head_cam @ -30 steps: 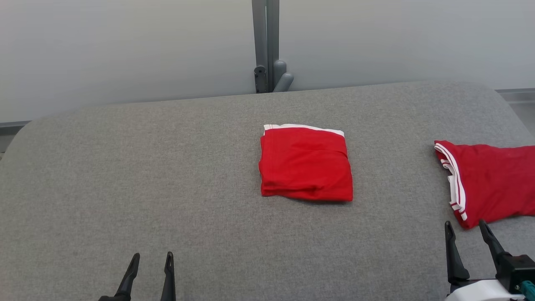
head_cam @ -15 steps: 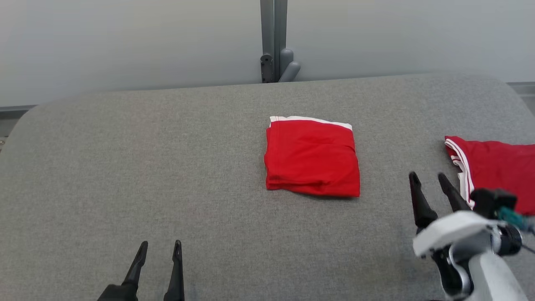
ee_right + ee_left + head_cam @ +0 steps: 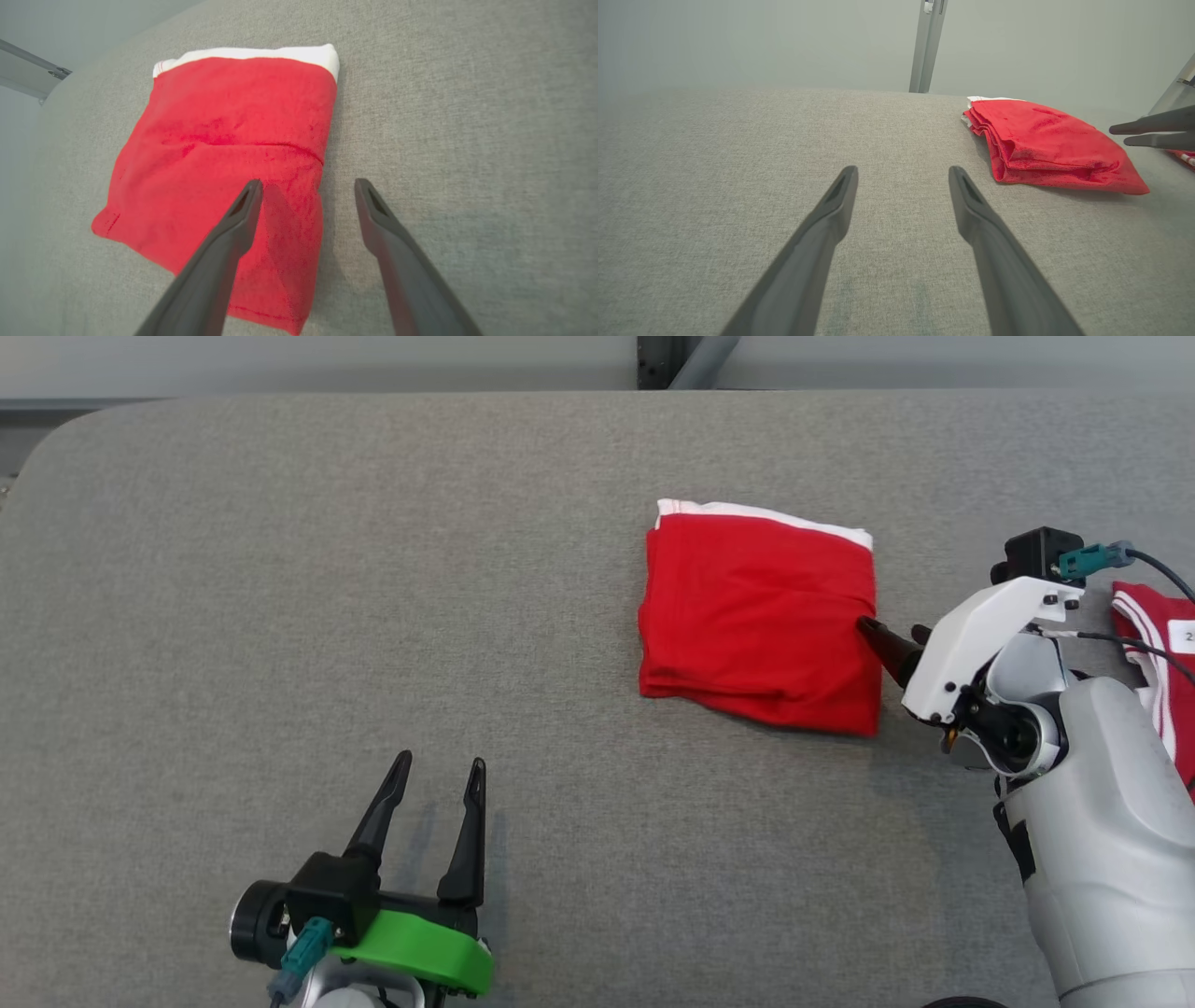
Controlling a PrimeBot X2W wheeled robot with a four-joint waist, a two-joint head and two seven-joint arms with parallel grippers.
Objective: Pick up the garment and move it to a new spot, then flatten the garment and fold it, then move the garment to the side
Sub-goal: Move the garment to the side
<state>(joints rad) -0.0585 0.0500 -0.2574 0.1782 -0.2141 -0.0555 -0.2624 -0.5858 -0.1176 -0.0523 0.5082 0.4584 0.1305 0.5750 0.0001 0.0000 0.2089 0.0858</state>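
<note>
While the folded red, white-edged cloth garment (image 3: 761, 616) lies on the grey fabric tabletop (image 3: 280, 569), the right gripper (image 3: 307, 185) sits at its right edge, fingers spread wide, holding nothing; left gripper (image 3: 439, 767) gapes empty too.

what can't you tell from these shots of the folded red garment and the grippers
- Whether the right gripper touches the folded garment: head view, its own white wrist covers one finger.
- Second red garment: head view, cut by the right edge and covered by the arm.
- Its white tag: print cut off, unreadable.
</note>
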